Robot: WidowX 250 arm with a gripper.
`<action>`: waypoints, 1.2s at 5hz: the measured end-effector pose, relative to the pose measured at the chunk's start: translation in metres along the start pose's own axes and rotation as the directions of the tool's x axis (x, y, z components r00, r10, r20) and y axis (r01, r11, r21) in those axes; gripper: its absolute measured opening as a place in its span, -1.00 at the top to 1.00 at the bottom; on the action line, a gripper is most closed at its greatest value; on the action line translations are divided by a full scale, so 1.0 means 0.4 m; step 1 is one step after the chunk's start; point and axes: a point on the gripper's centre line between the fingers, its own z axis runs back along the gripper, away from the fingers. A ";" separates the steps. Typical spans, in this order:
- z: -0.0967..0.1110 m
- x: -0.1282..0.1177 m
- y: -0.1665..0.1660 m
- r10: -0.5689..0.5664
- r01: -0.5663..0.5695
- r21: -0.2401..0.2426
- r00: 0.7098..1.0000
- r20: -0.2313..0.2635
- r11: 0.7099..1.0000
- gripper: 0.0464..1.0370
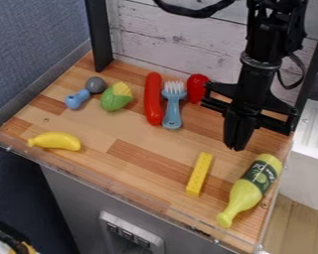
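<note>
The black gripper (236,147) hangs over the right part of the wooden surface, its fingers together and pointing down, with nothing seen between them. Below it and to the left lies a yellow rectangular stick (199,174). A yellow-green bottle (251,188) lies on its side at the right front. Behind and left of the gripper are a red pepper-like toy (198,88), a blue brush or fork with white tips (173,105) and a long red sausage-like toy (153,98).
A green-husked corn toy (116,97) and a blue toy with a grey round end (85,93) lie at the back left. A yellow banana (55,141) is at the left front. A low clear rim (115,180) borders the front edge; a white wooden wall stands behind.
</note>
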 end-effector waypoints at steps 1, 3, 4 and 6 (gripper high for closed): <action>0.001 0.011 0.036 -0.124 0.124 0.000 0.992 0.001 0.992 0.61; 0.012 0.109 0.133 -0.491 0.491 0.008 0.871 0.008 0.871 -0.51; 0.019 0.156 0.167 -0.643 0.643 0.012 0.766 0.013 0.766 -0.92; 0.019 0.202 0.232 -0.660 0.660 0.013 0.751 0.020 0.752 -0.92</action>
